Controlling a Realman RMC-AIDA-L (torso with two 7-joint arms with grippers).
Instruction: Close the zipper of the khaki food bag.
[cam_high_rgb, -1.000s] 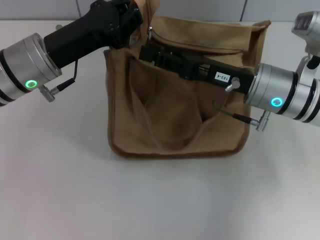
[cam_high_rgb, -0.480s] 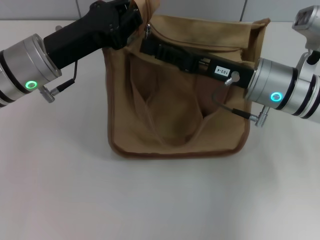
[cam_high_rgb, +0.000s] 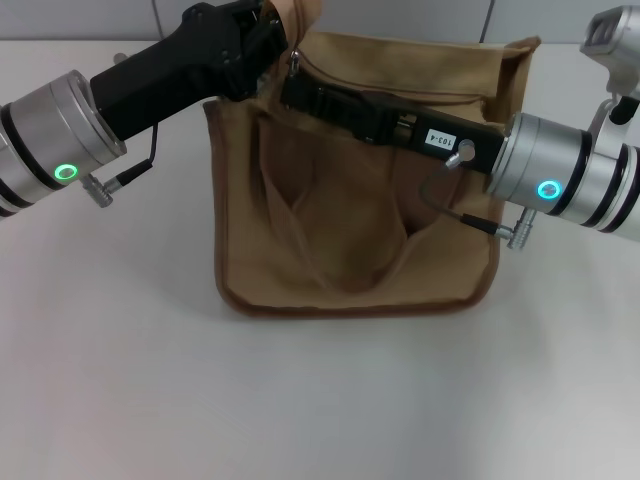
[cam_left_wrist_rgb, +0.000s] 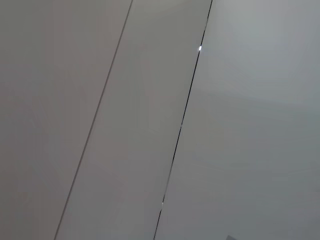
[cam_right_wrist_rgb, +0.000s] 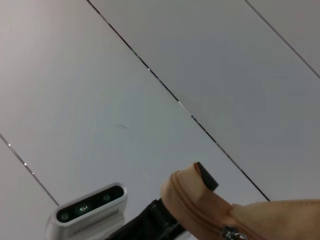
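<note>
The khaki food bag (cam_high_rgb: 340, 230) stands at the middle of the table, its top gaping open. My left gripper (cam_high_rgb: 268, 30) is at the bag's far left top corner, shut on the fabric end of the bag. The zipper's silver pull tab (cam_high_rgb: 296, 62) stands up at that same left end. My right gripper (cam_high_rgb: 290, 92) reaches across the bag's upper front, its tip just below the pull tab. The right arm hides much of the zip line. In the right wrist view the bag's end (cam_right_wrist_rgb: 200, 205) and the pull tab (cam_right_wrist_rgb: 231, 233) show at the lower edge.
The bag's looped handle (cam_high_rgb: 340, 250) hangs down over the front pocket. The white table (cam_high_rgb: 320, 400) runs all around the bag. A tiled wall lies behind it. The left wrist view shows only wall panels.
My right gripper has risen and drawn closer under the pull tab at the bag's left end. The left gripper keeps its hold and has barely moved.
</note>
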